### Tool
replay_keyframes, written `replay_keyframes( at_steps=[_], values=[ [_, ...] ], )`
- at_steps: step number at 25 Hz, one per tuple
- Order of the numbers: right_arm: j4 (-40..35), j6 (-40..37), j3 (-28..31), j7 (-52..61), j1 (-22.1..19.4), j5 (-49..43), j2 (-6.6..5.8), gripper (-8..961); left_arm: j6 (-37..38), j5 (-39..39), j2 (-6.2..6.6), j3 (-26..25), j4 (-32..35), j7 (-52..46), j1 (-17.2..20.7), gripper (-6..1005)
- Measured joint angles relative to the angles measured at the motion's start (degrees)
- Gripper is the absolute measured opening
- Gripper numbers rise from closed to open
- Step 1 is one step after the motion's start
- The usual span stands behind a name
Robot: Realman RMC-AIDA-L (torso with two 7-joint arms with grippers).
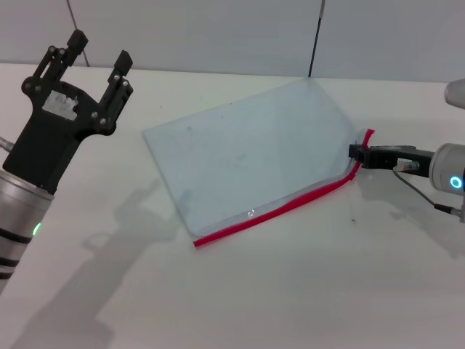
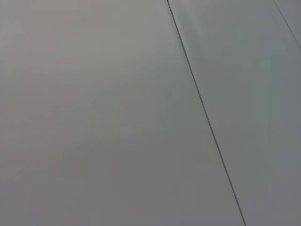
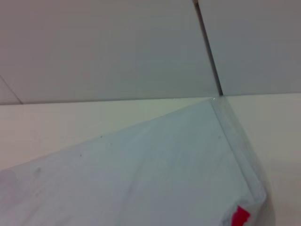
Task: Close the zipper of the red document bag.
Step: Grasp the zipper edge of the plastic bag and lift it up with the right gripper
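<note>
The red document bag [image 1: 247,156] lies flat on the white table [image 1: 290,291], a translucent pale blue-grey pouch turned at an angle. Its zipper [image 1: 280,209] is the bright red strip along the near long edge. My right gripper [image 1: 356,153] reaches in low from the right and is closing on the zipper's right end, where the bag's corner curls up a little. I cannot make out the slider. The right wrist view shows the bag's surface [image 3: 141,179] close up, with a bit of red zipper [image 3: 241,216]. My left gripper [image 1: 100,49] is raised at the far left, open, away from the bag.
A grey panelled wall [image 1: 218,29] runs behind the table, with a dark seam [image 1: 314,43] behind the bag's far corner. The left wrist view shows only wall panels [image 2: 117,117]. Bare table lies in front of and left of the bag.
</note>
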Motion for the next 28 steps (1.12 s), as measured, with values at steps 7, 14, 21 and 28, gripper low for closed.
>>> replay_keyframes(
  at_steps=[7, 14, 21, 28],
  values=[
    [0.0, -1.2, -1.0, -0.1, 0.0, 0.0, 0.09, 17, -0.1, 0.0, 0.00, 0.0, 0.0, 0.0, 0.0, 619],
    [0.0, -2.8, -1.1, -0.6, 0.0, 0.1, 0.12, 14, -0.1, 0.0, 0.00, 0.0, 0.0, 0.0, 0.0, 619],
    [-0.4, -6.3, -0.6, -1.6, -0.2, 1.0, 0.12, 14, -1.0, 0.0, 0.00, 0.0, 0.1, 0.0, 0.0, 618],
    [-0.1, -13.4, 0.2, -6.3, -0.5, 7.4, 0.23, 17, -4.6, 5.0, 0.00, 0.0, 0.3, 0.0, -1.5, 618]
  ],
)
